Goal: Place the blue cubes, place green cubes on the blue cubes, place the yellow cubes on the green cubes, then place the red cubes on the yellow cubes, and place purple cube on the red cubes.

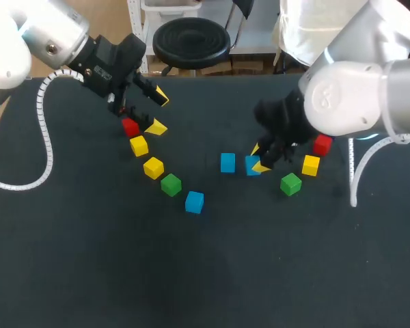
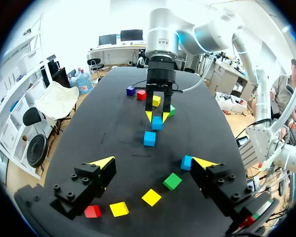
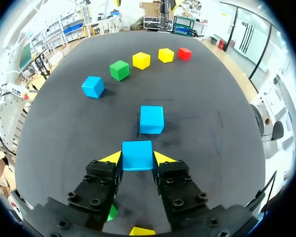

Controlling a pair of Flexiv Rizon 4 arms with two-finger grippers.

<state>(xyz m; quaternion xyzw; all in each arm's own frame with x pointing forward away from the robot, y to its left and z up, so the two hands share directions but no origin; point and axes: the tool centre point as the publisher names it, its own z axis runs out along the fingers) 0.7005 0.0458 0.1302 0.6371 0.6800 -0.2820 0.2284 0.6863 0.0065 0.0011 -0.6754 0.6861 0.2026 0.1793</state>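
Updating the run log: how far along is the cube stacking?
Done: nothing stacked; first blue cube looks placed mid-table. In hand: right end effector shut on second blue cube beside it; left end effector open, empty. Left: third blue cube, then every green, yellow, red layer and the purple cube.

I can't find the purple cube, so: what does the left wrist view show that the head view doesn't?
Left wrist view only: the purple cube, beside a red cube, beyond the right arm. Head view only: the left arm itself. Both: the right tool shut on a blue cube, a second blue cube close by.
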